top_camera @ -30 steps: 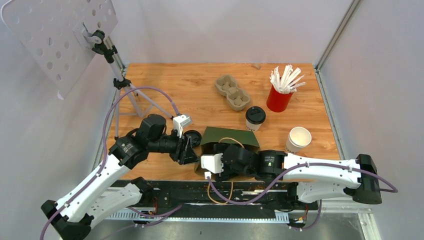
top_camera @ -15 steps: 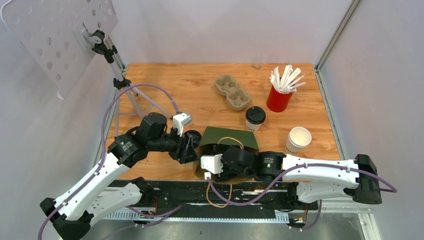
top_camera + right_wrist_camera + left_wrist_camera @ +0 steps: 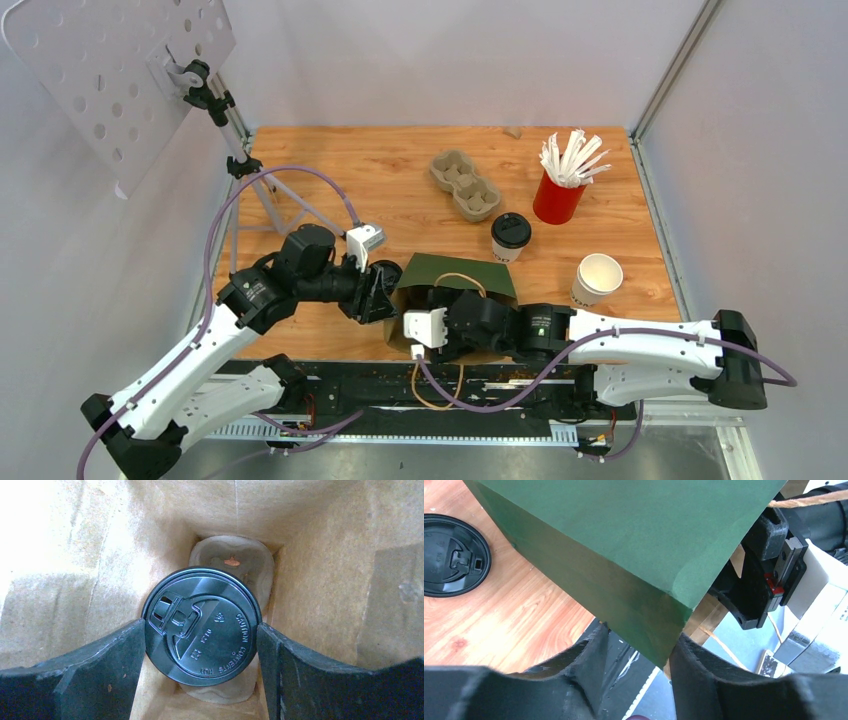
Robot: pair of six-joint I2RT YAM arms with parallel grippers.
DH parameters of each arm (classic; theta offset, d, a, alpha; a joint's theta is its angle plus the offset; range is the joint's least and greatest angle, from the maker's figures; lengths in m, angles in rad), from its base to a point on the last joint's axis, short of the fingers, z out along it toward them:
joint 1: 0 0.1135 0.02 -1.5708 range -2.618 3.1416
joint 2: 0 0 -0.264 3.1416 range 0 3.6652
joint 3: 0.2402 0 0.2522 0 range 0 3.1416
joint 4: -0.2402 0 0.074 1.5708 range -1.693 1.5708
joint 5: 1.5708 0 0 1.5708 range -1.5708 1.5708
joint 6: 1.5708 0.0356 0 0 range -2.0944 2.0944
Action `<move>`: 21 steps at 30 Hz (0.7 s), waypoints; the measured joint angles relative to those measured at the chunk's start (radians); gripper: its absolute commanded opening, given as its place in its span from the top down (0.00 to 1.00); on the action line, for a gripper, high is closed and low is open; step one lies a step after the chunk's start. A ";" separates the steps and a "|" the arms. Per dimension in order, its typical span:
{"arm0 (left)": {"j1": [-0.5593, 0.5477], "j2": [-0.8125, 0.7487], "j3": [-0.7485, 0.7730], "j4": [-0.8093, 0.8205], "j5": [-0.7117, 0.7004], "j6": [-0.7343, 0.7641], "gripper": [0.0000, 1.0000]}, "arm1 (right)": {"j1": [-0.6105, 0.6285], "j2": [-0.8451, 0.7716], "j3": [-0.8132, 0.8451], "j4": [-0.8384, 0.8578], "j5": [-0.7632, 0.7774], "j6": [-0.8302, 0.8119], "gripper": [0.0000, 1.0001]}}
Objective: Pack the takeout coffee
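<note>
One takeout coffee cup, seen by its black lid [image 3: 200, 625], stands inside the green paper bag [image 3: 455, 268] on a grey pulp carrier [image 3: 231, 555] at the bag's bottom. My right gripper [image 3: 201, 645] is down in the bag and shut on that cup, one finger touching each side of the lid. The second lidded white cup [image 3: 510, 236] stands on the table behind the bag. My left gripper [image 3: 639, 645] is closing on the bag's left corner [image 3: 659, 625]; it also shows in the top view [image 3: 383, 298].
A loose black lid [image 3: 451, 555] lies on the table left of the bag. An open white cup without a lid [image 3: 598, 277] stands at the right. A second grey cup carrier [image 3: 465, 185] and a red cup of white stirrers [image 3: 558, 195] stand at the back. A camera stand [image 3: 245, 165] is at the left.
Both arms have shifted only slightly and the bag's left edge has moved a little with the left gripper. The right grip is unchanged; the left gripper has closed further.
</note>
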 measured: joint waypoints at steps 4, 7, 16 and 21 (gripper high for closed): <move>0.000 0.005 0.000 0.010 0.007 -0.002 0.78 | 0.000 -0.007 -0.001 0.008 0.000 -0.003 0.47; 0.000 0.005 -0.005 0.029 0.019 -0.006 0.87 | 0.000 -0.014 -0.001 0.018 -0.002 -0.011 0.47; 0.000 -0.026 -0.061 0.087 0.066 -0.006 0.95 | 0.000 -0.005 -0.037 0.084 -0.003 -0.057 0.47; 0.000 -0.076 -0.117 0.118 0.091 0.005 0.95 | 0.000 0.021 -0.054 0.135 -0.004 -0.091 0.47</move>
